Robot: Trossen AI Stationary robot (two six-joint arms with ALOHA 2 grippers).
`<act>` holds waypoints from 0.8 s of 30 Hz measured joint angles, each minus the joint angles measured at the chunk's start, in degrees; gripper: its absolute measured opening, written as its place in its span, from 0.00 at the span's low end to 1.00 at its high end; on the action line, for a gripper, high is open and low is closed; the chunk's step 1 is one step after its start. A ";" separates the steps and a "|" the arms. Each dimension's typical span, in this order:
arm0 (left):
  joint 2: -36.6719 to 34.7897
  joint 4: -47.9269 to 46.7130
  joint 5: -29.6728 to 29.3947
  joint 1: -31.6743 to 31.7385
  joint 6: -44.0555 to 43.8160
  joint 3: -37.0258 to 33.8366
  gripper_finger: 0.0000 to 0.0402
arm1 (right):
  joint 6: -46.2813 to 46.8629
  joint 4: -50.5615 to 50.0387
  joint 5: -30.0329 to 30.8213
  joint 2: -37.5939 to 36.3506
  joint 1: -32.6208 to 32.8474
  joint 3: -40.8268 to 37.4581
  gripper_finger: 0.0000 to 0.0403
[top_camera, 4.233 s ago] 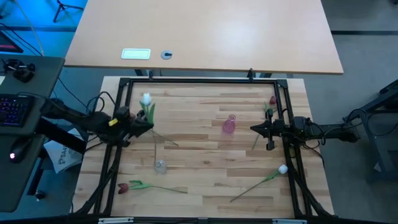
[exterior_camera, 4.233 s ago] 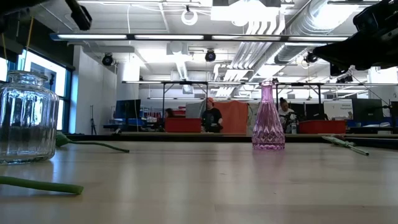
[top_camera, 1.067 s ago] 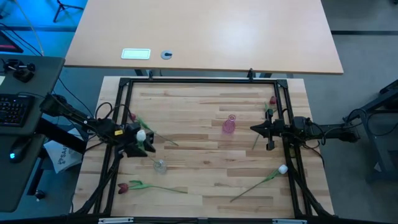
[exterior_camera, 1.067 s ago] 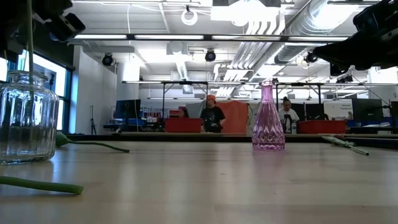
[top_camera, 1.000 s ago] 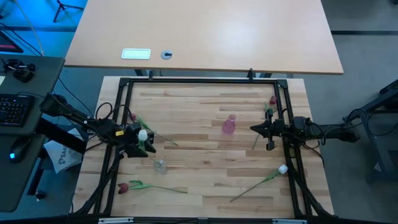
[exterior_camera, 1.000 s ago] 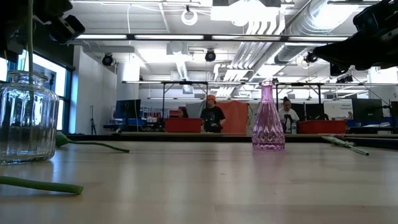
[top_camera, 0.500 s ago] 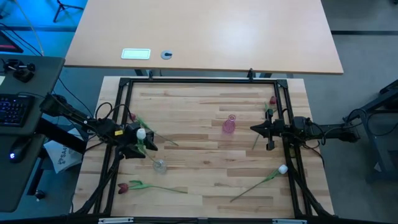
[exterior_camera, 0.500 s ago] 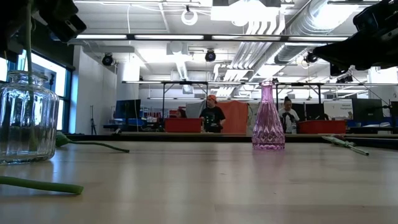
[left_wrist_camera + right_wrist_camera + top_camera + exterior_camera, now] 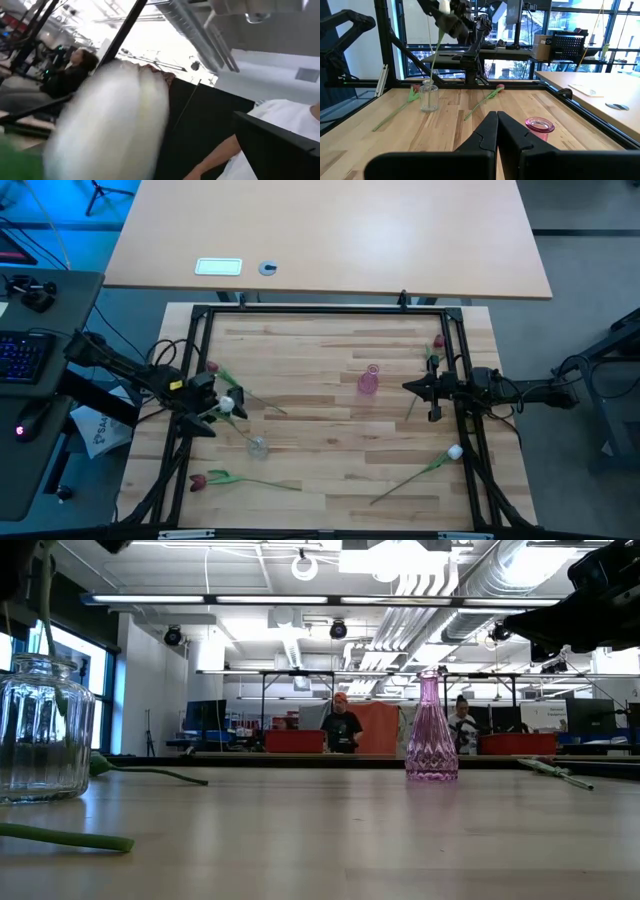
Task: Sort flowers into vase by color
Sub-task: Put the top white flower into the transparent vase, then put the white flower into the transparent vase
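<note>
A white tulip (image 9: 228, 404) stands with its stem in the clear glass vase (image 9: 258, 446) at the table's left, leaning on the rim (image 9: 45, 660). My left gripper (image 9: 212, 408) hangs open just left of and above the vase, beside the white head, which fills the left wrist view (image 9: 110, 125). My right gripper (image 9: 405, 387) is shut and waits level at the right, near the pink vase (image 9: 369, 382). Dark red tulips lie flat at the near left (image 9: 197, 480), far left (image 9: 212, 368) and far right (image 9: 438, 342). Another white tulip (image 9: 455, 451) lies at the near right.
A black metal frame (image 9: 320, 309) runs around the wooden table. The pink vase (image 9: 431, 730) stands right of centre; the middle of the table between the two vases is bare wood. People show in the room beyond the table (image 9: 341, 725).
My left gripper has moved level toward the table's near edge, closer to the clear vase. The white tulip stays in the vase; its stem, held in my left gripper before, now leans free on the rim.
</note>
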 joint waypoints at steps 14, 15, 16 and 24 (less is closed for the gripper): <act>-2.29 -0.82 -0.05 6.94 9.69 1.02 0.96 | 0.00 0.00 0.00 0.00 -0.01 0.00 0.00; -2.39 -0.86 -0.05 7.92 8.88 1.49 0.96 | 0.00 0.00 0.00 0.00 -0.02 0.00 0.00; -2.43 -0.89 -0.06 8.86 7.94 2.15 0.96 | 0.00 0.00 0.00 0.00 0.00 0.01 0.00; -2.44 -14.83 4.33 16.29 6.46 11.35 0.96 | 0.00 0.00 0.00 0.00 -0.01 0.00 0.00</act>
